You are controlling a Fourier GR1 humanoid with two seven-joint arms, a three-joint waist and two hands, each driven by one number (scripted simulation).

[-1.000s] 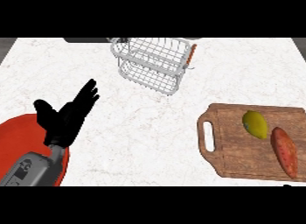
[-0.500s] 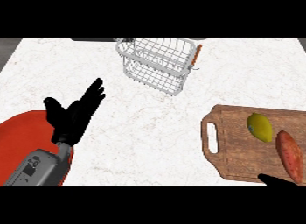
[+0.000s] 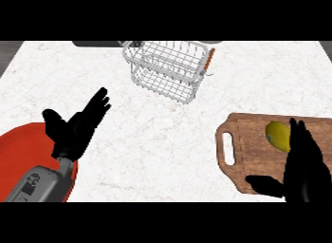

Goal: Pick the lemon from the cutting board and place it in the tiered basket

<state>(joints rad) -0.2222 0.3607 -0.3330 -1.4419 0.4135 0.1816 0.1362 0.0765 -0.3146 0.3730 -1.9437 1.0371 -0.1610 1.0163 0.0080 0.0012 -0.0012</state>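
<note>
Extending straight toward the far side of the counter, the fingers (image 3: 299, 142) of the right hand (image 3: 306, 176) lie together and uncurled, with the thumb held out to the left; they grip nothing. In the head view the fingertips overlap the right edge of the lemon (image 3: 277, 135); contact between them cannot be confirmed. The lemon lies on the cutting board (image 3: 244, 128), in its far half, to the right of the handle slot. The right hand covers much of the board's right and near portion. The board sits at the right of the white marble counter (image 3: 161, 142).

The left hand (image 3: 70, 135) shows at the left, its fingers (image 3: 95, 105) straight and spread, pointing up and to the right, the thumb apart; it holds nothing. It overlaps the right rim of a red plate (image 3: 14, 152), and its grey forearm (image 3: 39, 182) crosses the plate. The tiered basket (image 3: 170, 66), of white wire, stands at the far centre of the counter, well apart from the board and from both hands.
</note>
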